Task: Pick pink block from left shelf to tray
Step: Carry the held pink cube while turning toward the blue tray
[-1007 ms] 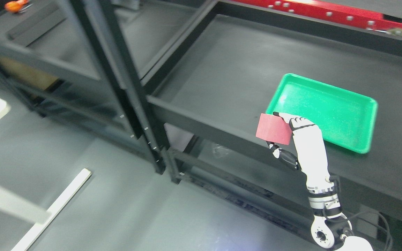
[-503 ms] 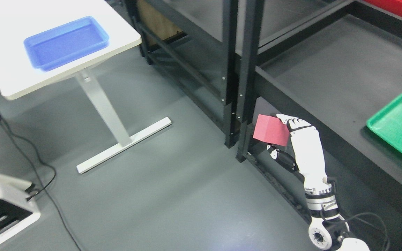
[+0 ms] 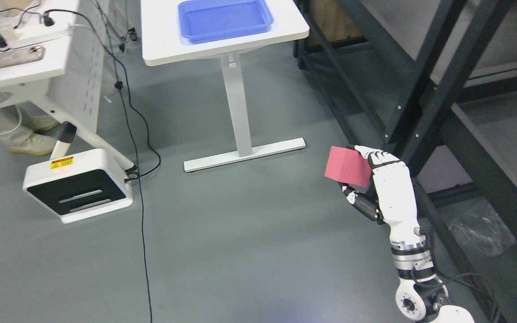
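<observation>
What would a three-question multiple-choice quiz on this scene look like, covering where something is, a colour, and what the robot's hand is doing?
1. Where is the blue tray?
A. on the white table
B. on the floor
C. on the dark shelf

2. What colour is the block?
A. green
B. pink
C. yellow

3. What is the right hand doing?
A. hanging empty
B. gripping the block
C. pressing the floor

Answers: 1 A, it rests on the white table. 2 B, its faces are pink. 3 B, fingers and thumb clasp the block in mid-air.
</observation>
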### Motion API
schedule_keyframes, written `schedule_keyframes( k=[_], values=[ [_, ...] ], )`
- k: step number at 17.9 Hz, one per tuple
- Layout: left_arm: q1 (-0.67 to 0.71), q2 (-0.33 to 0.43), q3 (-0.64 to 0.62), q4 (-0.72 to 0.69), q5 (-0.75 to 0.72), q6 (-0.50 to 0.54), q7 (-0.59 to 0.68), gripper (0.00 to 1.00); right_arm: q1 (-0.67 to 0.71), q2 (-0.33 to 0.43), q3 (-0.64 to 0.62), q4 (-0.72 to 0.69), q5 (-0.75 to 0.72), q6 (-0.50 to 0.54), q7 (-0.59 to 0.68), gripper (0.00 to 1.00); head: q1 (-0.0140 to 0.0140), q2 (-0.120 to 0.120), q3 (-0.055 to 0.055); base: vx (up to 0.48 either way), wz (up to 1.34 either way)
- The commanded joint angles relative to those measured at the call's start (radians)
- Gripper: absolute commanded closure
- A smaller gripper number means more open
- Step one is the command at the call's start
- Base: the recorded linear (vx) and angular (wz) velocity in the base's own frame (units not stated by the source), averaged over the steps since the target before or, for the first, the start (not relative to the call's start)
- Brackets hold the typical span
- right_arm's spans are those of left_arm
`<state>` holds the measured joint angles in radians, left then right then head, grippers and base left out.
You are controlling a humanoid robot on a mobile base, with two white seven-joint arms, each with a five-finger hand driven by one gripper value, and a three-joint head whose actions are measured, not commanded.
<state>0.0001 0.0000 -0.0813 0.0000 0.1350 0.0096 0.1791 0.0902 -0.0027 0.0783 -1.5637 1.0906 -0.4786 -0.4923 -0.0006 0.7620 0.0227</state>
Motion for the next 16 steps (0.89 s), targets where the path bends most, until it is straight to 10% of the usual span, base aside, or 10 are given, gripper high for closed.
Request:
schedule_keyframes(
  k=[1, 16],
  values=[
    [-0.029, 0.017, 0.0, -0.017, 0.0, 0.0, 0.0, 0.0, -0.001, -0.016, 0.001, -0.001, 0.0, 0.0, 0.0, 0.97, 0.0, 0.0, 0.0, -0.007, 0.58],
    [-0.029, 0.017, 0.0, -0.017, 0.0, 0.0, 0.0, 0.0, 0.005, -0.015, 0.014, 0.002, 0.0, 0.0, 0.003, 0.97, 0.0, 0.0, 0.0, 0.138, 0.32]
  ],
)
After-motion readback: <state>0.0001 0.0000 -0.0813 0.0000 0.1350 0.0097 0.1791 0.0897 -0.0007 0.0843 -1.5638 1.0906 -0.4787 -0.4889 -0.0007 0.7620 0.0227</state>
